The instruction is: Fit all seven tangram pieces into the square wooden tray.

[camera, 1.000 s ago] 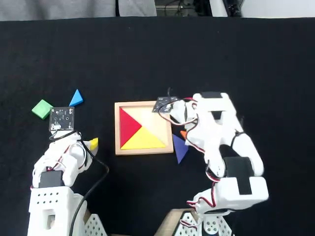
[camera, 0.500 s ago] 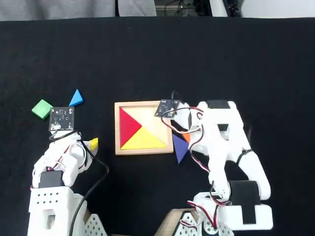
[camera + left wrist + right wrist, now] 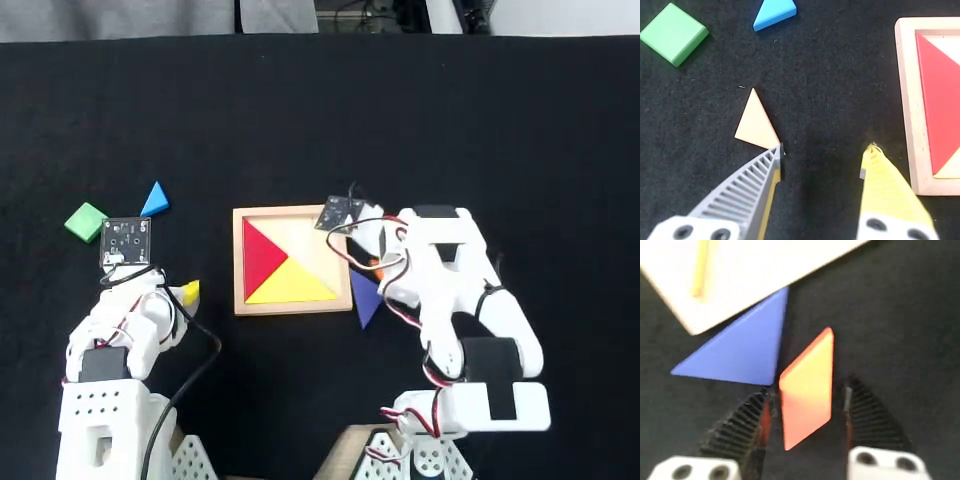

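**Two pieces in the tray, right tool astride the orange one**

Nearest to us, the right tool (image 3: 805,400) stands open low over the black bench (image 3: 500,120). It has one finger on each side of the orange parallelogram (image 3: 807,390), which lies flat, and we see a thin gap at the finger away from the blue piece. Just beside the parallelogram lies the dark blue triangle (image 3: 740,352), its far tip at the edge of the wooden tray (image 3: 240,262).

On the other side, the left tool (image 3: 826,150) is open too and grips nothing. One fingertip touches a corner of the pale yellow triangle (image 3: 756,125), which lies flat on the bench to the left of the tray.

Between the two arms we find the tray with two pieces in it. The red triangle (image 3: 260,255) lies along its left side and the yellow triangle (image 3: 292,285) along its near side. The remaining floor shows bare wood.

Farther off, beyond the left arm, the green square (image 3: 674,32) and the light blue triangle (image 3: 774,12) lie near each other, well apart from the tray.
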Action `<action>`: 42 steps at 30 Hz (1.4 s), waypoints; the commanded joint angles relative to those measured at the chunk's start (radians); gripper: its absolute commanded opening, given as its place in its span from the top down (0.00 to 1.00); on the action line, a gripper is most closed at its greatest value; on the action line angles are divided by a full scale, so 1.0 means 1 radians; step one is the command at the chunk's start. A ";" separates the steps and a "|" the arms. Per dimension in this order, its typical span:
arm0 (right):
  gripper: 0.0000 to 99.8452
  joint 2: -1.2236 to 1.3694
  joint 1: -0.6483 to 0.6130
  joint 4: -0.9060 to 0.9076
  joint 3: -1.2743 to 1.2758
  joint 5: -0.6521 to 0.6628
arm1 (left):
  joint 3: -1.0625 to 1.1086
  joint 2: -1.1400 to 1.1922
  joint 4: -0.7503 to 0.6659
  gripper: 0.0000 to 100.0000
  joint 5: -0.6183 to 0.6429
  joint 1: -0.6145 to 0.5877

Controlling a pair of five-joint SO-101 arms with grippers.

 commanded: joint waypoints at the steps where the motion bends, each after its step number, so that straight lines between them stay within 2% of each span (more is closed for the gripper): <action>1: 0.91 0.002 0.023 -0.038 -0.030 -0.012 | -0.002 -0.008 -0.020 0.74 -0.008 0.012; 4: 0.92 0.001 0.034 -0.052 -0.048 -0.028 | -0.002 -0.008 -0.020 0.74 -0.008 0.012; 6: 0.92 -0.002 0.044 -0.054 -0.082 -0.097 | -0.002 -0.008 -0.020 0.74 -0.008 0.012; 9: 0.92 0.002 0.041 -0.008 -0.176 -0.279 | -0.002 -0.008 -0.020 0.74 -0.008 0.012; 13: 0.92 0.002 0.017 0.080 -0.297 -0.591 | -0.002 -0.008 -0.020 0.74 -0.008 0.012; 17: 0.92 0.004 -0.008 0.091 -0.328 -0.760 | -0.002 -0.008 -0.020 0.74 -0.008 0.012; 24: 0.91 0.005 -0.032 0.098 -0.323 -0.835 | -0.001 -0.008 -0.020 0.74 -0.008 0.012; 30: 0.71 0.064 -0.029 0.095 -0.329 -0.847 | -0.001 -0.008 -0.020 0.74 -0.008 0.012; 36: 0.76 0.070 -0.034 0.098 -0.340 -0.795 | -0.001 -0.008 -0.020 0.74 -0.008 0.012; 42: 0.76 0.071 -0.061 0.101 -0.346 -0.790 | -0.001 -0.008 -0.020 0.74 -0.008 0.012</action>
